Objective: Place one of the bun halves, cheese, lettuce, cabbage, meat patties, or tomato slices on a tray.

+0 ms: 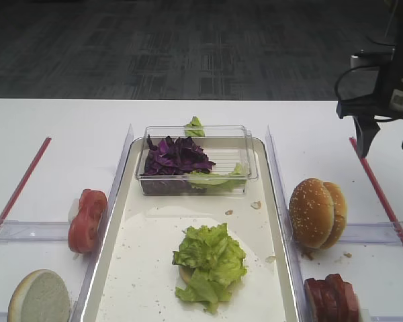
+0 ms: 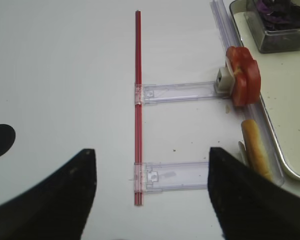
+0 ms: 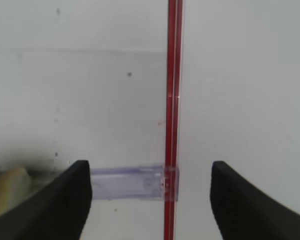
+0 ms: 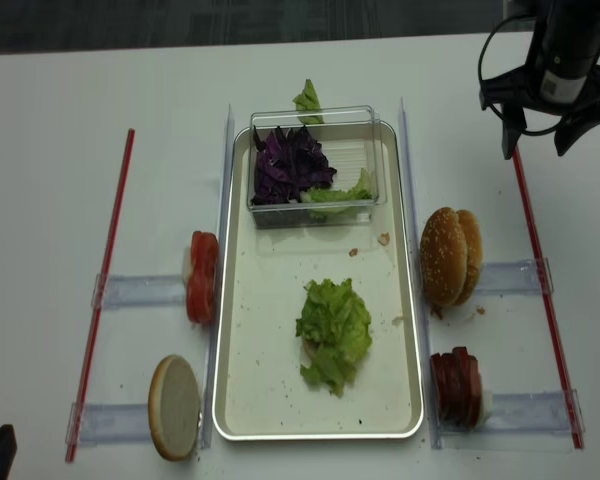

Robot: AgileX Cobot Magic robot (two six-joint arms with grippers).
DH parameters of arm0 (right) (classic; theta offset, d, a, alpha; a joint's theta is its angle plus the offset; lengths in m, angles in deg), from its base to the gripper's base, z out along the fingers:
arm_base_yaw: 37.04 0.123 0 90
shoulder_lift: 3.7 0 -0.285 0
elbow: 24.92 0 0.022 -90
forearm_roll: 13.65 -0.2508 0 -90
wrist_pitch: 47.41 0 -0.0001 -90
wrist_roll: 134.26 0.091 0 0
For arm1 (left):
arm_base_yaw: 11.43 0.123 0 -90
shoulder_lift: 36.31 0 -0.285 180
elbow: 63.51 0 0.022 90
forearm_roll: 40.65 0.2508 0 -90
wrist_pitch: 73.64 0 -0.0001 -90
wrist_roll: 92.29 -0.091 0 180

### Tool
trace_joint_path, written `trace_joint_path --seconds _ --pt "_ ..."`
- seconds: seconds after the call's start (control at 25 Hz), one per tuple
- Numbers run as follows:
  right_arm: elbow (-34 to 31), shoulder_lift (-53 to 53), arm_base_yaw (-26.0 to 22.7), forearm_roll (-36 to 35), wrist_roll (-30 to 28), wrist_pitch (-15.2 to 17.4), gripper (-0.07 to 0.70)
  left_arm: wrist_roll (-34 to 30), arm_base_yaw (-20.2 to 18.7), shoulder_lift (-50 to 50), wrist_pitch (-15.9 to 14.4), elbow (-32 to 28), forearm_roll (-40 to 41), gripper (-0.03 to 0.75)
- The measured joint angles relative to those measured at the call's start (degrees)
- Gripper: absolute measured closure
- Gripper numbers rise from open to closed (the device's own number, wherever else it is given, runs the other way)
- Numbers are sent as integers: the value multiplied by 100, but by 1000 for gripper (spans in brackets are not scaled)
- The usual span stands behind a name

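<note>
The tray (image 1: 121,221) lies in the middle, with lettuce (image 1: 210,265) on a bun piece on its floor. Purple cabbage (image 1: 176,155) fills a clear tub at the tray's far end. Left of the tray are tomato slices (image 1: 87,218) and a flat bun half (image 1: 39,298). To its right are a sesame bun (image 1: 317,211) and meat patties (image 1: 332,298). No cheese is in view. My right gripper (image 1: 386,151) hangs open and empty above the right red strip (image 3: 172,100), beyond the sesame bun. My left gripper (image 2: 151,160) is open and empty at the near left corner, short of the left red strip.
Clear plastic rails (image 1: 27,230) run along the tray's sides and across to the red strips (image 1: 20,181) on the white table. Crumbs speckle the tray floor. A lettuce scrap (image 1: 195,126) lies behind the tub (image 1: 248,164).
</note>
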Motion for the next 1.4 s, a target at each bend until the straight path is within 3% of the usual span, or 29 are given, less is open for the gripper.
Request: trace_joint_path --seconds 0.12,0.44,0.92,1.4 --pt "-639 496 0 -21 0 -87 106 0 0 0 0 0 0 276" --pt "-2354 1875 0 -216 0 -685 106 0 0 0 0 0 0 276" --pt "-4448 4235 0 -373 -7 -1173 106 0 0 0 0 0 0 276" --pt "-5708 6673 0 -486 -226 -1301 106 0 0 0 0 0 0 276"
